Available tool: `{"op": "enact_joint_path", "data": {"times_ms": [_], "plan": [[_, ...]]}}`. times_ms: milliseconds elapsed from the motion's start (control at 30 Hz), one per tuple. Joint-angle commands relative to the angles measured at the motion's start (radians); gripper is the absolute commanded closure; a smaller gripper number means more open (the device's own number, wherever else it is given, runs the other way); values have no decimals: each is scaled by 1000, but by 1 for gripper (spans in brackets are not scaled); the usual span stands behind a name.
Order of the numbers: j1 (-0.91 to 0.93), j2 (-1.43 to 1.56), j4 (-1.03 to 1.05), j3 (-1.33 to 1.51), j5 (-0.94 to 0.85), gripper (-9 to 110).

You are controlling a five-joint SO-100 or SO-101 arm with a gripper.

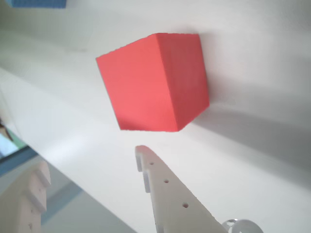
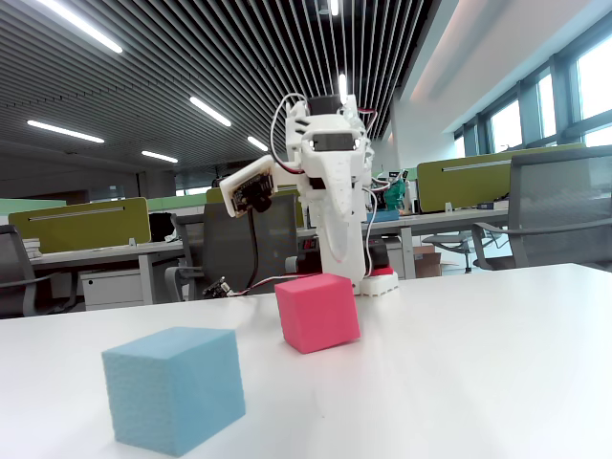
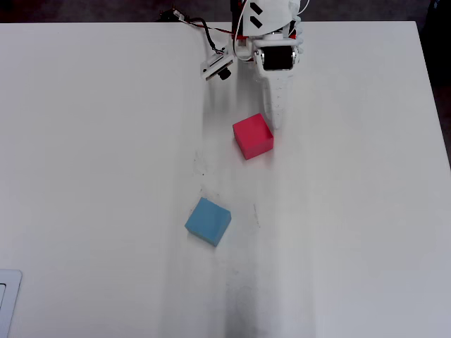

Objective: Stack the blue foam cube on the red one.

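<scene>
Red one: on the white table, just in front of the arm's base.
Blue foam cube: beyond the red one, well apart, turned askew.
Gripper: fingers apart, empty — hanging short of the red one.
Handling: likely light, soft, grippy foam — clamp two opposite flat faces, gently.

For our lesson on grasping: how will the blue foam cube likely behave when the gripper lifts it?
The blue foam cube looks like matte foam, so probably light and slightly squashy. Its grainy faces should resist slipping. Flat sides suggest it won't roll.
</scene>
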Motion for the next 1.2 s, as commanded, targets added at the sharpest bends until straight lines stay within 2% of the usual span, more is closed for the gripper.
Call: {"op": "enact_joint_path", "data": {"times_ms": [0, 733, 933, 1167], "plan": [[-11, 6, -17, -23, 3, 78], [-12, 6, -8, -43, 21, 78], [-18, -35, 120, -333, 91, 78], [66, -443, 215, -769, 138, 76]]}}
